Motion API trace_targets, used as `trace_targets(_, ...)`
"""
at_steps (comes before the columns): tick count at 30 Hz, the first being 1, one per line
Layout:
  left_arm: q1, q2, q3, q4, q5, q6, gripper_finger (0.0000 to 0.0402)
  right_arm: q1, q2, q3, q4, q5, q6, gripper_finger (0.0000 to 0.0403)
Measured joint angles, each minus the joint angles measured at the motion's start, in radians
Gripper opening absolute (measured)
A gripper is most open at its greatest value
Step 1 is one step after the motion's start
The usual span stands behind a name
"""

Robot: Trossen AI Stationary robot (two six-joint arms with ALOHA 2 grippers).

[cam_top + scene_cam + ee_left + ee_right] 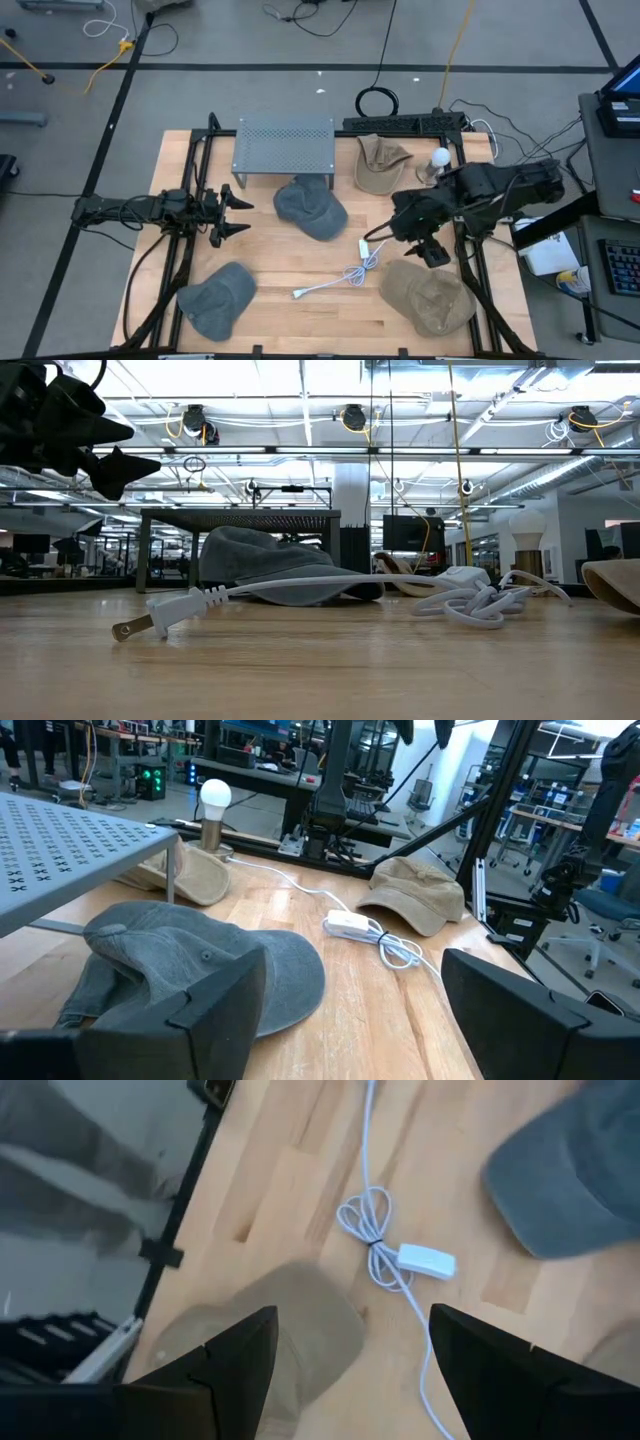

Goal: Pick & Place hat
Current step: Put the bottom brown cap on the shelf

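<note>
Left gripper [238,216] (fingers spread, empty) faces the grey hat [310,208] mid-bench; right gripper [432,252], also released, hovers above the tan hat [428,295].

— Where's your left arm?

— Stretched flat across the left middle of the high view, my left end effector [240,217] spread open, holding nothing.

— And the right?

— Folded at right of centre, my right end effector [433,252] angled toward the lower frame, fingers [230,1360] parted, empty.
</note>
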Motion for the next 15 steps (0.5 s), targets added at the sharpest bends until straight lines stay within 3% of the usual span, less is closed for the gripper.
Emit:
trace_targets(7,0.0,0.0,0.0,0.0,0.0,0.0,0.0311,-0.002,0.074,0.0,-0.001,-0.096,-0.152,0.0253)
trace_targets(15,0.0,0.0,0.0,0.0,0.0,0.0,0.0327,0.003,0.129,-0.014,0.001,-0.062,-0.32,0.0253)
